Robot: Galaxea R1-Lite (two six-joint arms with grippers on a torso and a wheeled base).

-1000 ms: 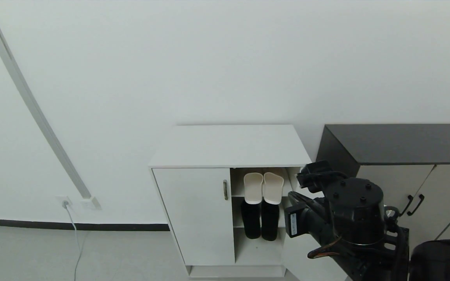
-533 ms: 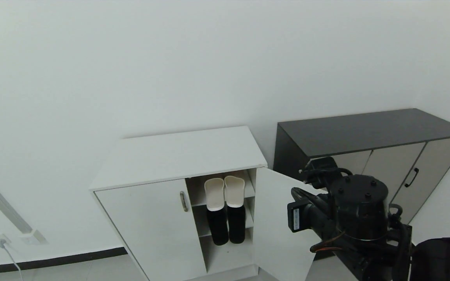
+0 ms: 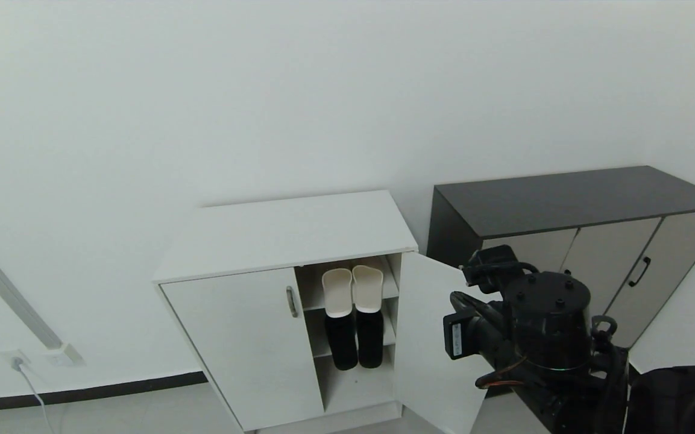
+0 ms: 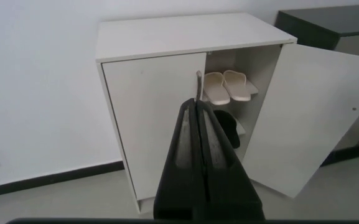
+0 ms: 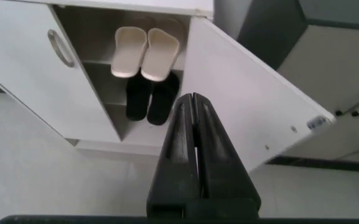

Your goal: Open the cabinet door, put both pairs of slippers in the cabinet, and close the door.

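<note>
Short of the swung-out cabinet door, left fingers and right fingers sit clenched, empty.

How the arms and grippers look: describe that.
The left gripper and right gripper are matte black, each with two long flat fingers tapering into a wedge. The right arm is black, with a bolted cylindrical joint, a white label on a side box and a thin orange cable.

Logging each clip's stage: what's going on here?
Both pairs sit in the white cabinet: white slippers on the upper shelf, black slippers on the shelf below. Its right door stands open; the left door is shut. The left gripper and right gripper are shut, holding nothing, facing the cabinet. Only closing the door remains.
</note>
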